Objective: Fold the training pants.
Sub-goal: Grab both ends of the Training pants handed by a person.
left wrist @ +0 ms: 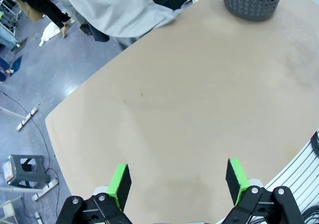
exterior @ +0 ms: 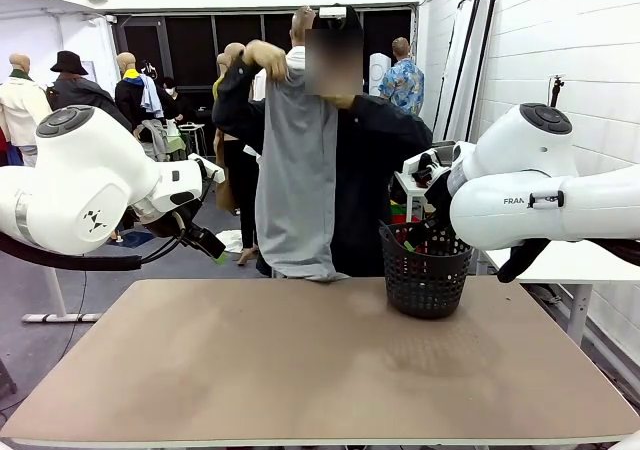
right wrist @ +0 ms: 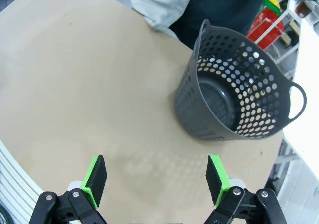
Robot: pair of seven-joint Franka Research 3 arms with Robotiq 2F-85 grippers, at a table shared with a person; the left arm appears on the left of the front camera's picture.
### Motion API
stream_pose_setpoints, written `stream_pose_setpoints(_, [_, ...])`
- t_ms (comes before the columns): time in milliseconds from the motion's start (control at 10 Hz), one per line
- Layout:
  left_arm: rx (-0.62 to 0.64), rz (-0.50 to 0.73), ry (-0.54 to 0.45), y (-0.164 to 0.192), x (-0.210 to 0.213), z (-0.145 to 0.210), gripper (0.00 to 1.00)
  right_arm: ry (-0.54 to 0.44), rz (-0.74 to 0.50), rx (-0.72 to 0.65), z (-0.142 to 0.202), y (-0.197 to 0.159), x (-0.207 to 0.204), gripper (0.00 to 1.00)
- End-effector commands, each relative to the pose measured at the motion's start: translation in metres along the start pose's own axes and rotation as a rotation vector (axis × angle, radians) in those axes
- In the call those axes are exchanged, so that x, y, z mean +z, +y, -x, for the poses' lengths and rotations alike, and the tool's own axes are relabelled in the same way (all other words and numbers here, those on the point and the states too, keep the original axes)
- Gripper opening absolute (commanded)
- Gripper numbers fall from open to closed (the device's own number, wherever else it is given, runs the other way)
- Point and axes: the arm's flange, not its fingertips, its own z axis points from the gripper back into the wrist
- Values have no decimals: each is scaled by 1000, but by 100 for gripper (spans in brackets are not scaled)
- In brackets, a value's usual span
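Table [exterior: 300, 370]: tan top, runs across my whole front view. Most of it is bare.

Arms: left arm [exterior: 80, 185] comes in from the left and right arm [exterior: 540, 195] from the right. Both are raised above the table, each on its own side, and neither is touching anything.

Person [exterior: 375, 160] in dark clothes stands at the far edge, just left of the basket. One hand [exterior: 265, 58] is raised to about face height, pinching the top of the garment.

Training pants [exterior: 295, 185]: light grey and off the table, held up by the person. They hang full length in front of the person's body. The bottom hem comes down to the far table edge, left of centre. I can't tell if it rests on the top or just brushes it. Both wrist views show that hem at the table rim, well apart from my fingers.

Black mesh basket [right wrist: 234, 104]: upright on the far right part of the table, near the hem but not touching it. Right wrist view looks down into it and I see its floor.

Left gripper [left wrist: 177, 176]: jaws spread wide, nothing between the green pads, hovering over bare table.

Right gripper [right wrist: 155, 176]: jaws also spread wide, nothing gripped, hovering over the table on the near side of the basket.
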Motion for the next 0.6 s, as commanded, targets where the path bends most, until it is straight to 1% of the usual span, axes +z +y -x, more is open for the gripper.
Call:
stream_pose_setpoints(0, [-8,3,4,0,-1,1,100,0,0,1,0,0,0,100])
stream_pose_setpoints(500, [-8,3,4,0,-1,1,100,0,0,1,0,0,0,100])
